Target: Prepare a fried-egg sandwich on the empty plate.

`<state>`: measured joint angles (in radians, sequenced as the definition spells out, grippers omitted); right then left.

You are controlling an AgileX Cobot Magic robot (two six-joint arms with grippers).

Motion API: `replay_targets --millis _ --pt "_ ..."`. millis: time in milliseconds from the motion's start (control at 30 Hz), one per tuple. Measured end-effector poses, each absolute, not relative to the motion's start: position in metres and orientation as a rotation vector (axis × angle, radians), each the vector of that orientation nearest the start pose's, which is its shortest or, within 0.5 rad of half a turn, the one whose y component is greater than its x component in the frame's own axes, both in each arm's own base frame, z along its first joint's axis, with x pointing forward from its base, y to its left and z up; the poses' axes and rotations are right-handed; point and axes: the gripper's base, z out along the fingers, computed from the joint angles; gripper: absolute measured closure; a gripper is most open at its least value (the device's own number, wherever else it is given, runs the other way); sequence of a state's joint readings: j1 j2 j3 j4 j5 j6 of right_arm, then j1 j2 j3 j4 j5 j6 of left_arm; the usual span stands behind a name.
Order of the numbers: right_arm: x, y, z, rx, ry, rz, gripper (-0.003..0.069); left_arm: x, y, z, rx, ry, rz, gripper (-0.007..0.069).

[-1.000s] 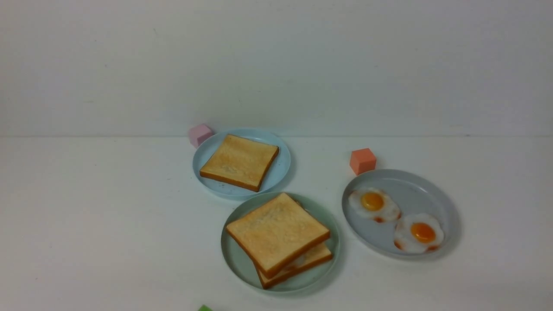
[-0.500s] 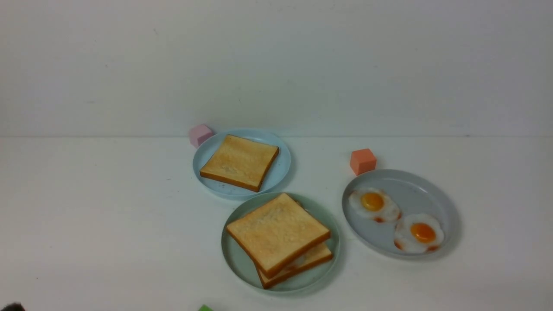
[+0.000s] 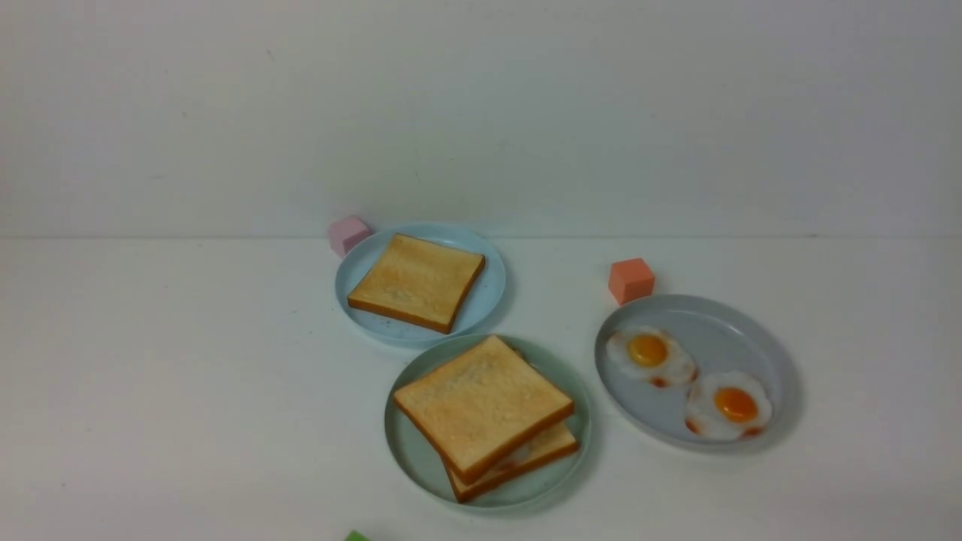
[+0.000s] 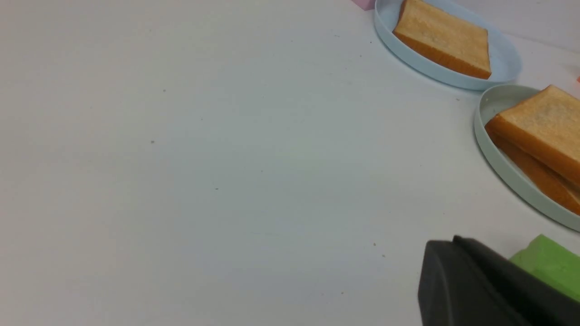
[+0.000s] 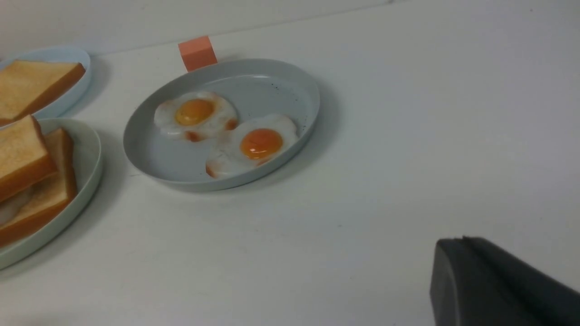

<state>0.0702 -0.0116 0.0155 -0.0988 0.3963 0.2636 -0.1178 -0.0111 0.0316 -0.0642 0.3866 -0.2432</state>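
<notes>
You see the white table point(image 3: 188, 391) carrying three plates. The grey plate point(image 3: 721, 319) sits to the right and holds two fried eggs point(image 3: 650, 353) side by side, touching at their edges. The mint-green plate point(image 3: 409, 454) sits nearest the robot at centre; on it you find the fried-egg sandwich point(image 3: 485, 413): two toast slices stacked, the upper one turned slightly off the lower, with a sliver of white egg showing between them at the near right edge. The light-blue plate point(image 3: 492, 289) lies just behind the mint-green plate and holds a single toast slice point(image 3: 415, 280). A pink block point(image 3: 347, 234) touches or nearly touches the far left rim of the light-blue plate; an orange block point(image 3: 630, 279) stands just behind the grey plate; a green block point(image 3: 356, 536) shows at the near edge. The left hand point(image 4: 489, 285) and right hand point(image 5: 498, 285) each show only as one dark part in their wrist views, so you cannot tell how far either is spread.
</notes>
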Motion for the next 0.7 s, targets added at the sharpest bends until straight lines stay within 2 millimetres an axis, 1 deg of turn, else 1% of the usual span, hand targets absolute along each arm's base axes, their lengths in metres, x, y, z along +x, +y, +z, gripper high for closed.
replay_targets --millis 700 --pt "0.0519 0.0002 0.1733 0.123 1.879 0.132 0.0628 0.0517 -0.0077 0.1684 -0.172 1.894 -0.303 0.0638"
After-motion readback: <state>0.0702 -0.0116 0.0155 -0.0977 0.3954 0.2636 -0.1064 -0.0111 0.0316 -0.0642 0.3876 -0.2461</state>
